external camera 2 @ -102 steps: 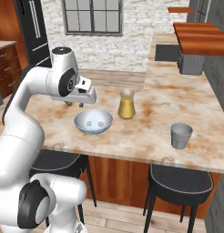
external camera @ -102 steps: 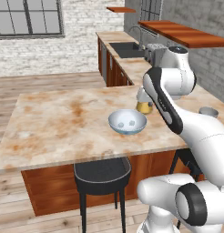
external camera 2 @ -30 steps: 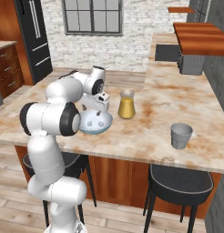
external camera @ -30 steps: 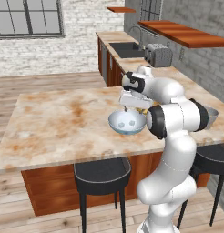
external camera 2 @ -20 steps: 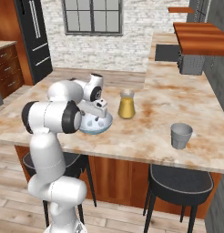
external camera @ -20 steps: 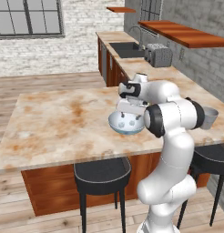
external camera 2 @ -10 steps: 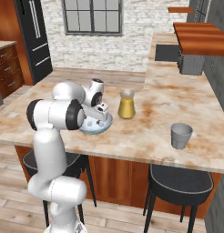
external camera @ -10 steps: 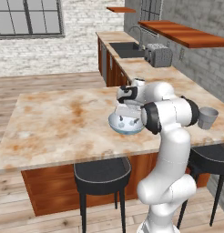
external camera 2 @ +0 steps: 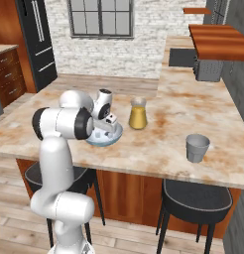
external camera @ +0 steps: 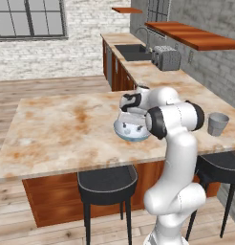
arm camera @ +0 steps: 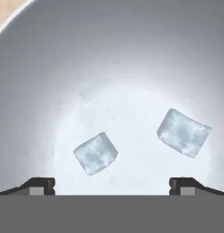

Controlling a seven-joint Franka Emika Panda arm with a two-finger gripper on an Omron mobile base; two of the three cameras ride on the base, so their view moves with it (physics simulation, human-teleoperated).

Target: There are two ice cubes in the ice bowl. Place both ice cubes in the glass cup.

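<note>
The ice bowl [external camera: 129, 138] [external camera 2: 112, 141] sits on the island counter near its front edge. My gripper [external camera: 131, 124] [external camera 2: 105, 132] points down into it, open, with nothing between its fingers. In the hand view the gripper [arm camera: 113, 186] hangs just above the bowl's whitish inside [arm camera: 63, 54]. One ice cube [arm camera: 95, 153] lies ahead of the fingertips, slightly left of centre. The other ice cube [arm camera: 183, 132] lies farther off to the right. The glass cup [external camera: 218, 123] [external camera 2: 197, 147] stands upright on the counter well to the right of the bowl.
A clear vessel of amber liquid [external camera 2: 138, 113] stands just behind and right of the bowl. Black stools [external camera: 107, 181] [external camera 2: 196, 198] are tucked under the counter's front edge. A toaster [external camera: 166, 58] sits on the back counter.
The hand has come down into the bowl over the last second, its jaws staying wide. Bowl, cubes and cup have not moved.
</note>
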